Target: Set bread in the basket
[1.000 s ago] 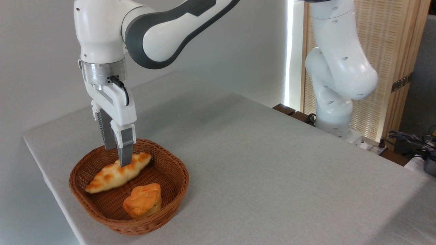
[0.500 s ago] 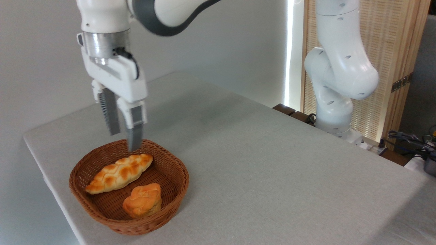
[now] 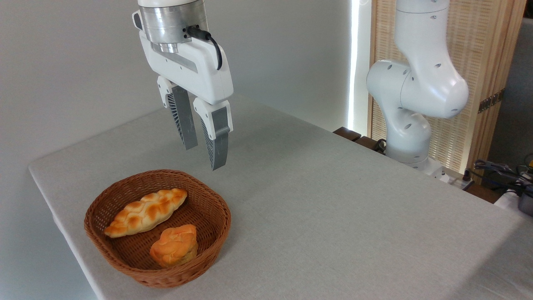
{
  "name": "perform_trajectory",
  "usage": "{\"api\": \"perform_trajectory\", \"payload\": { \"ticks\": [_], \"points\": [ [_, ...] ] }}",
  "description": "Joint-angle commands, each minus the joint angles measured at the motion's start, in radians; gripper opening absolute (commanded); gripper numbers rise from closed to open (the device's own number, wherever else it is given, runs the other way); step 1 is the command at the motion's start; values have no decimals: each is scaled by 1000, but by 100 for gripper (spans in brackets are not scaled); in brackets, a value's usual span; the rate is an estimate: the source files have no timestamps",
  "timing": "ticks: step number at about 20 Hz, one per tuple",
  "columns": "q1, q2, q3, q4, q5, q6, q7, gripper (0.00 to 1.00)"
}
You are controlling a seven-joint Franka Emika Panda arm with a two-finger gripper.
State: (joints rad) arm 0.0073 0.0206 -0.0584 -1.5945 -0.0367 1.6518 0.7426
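Nearest us, a small orange bun [image 3: 174,245] sits in the wicker basket [image 3: 216,233] on the grey table [image 3: 333,208]. Just behind it in the same basket lies the braided bread [image 3: 145,211]. Beyond and above, we see the pincer [image 3: 204,152] hanging empty over the table, its fingers apart, well clear of the basket.

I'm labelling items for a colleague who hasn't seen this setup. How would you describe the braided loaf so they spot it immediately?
Find the wicker basket at the table's near left corner. The bread lies across its back half. It is long, tapered and plaited, unlike the short chunky bun in front of it.
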Motion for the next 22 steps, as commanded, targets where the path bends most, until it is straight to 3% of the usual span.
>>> {"api": "perform_trajectory", "payload": {
  "ticks": [1,22],
  "points": [
    [14,-19,-9,-13,-6,-10,17,100],
    [-10,-11,29,-4,-14,-12,17,100]
  ]
}}
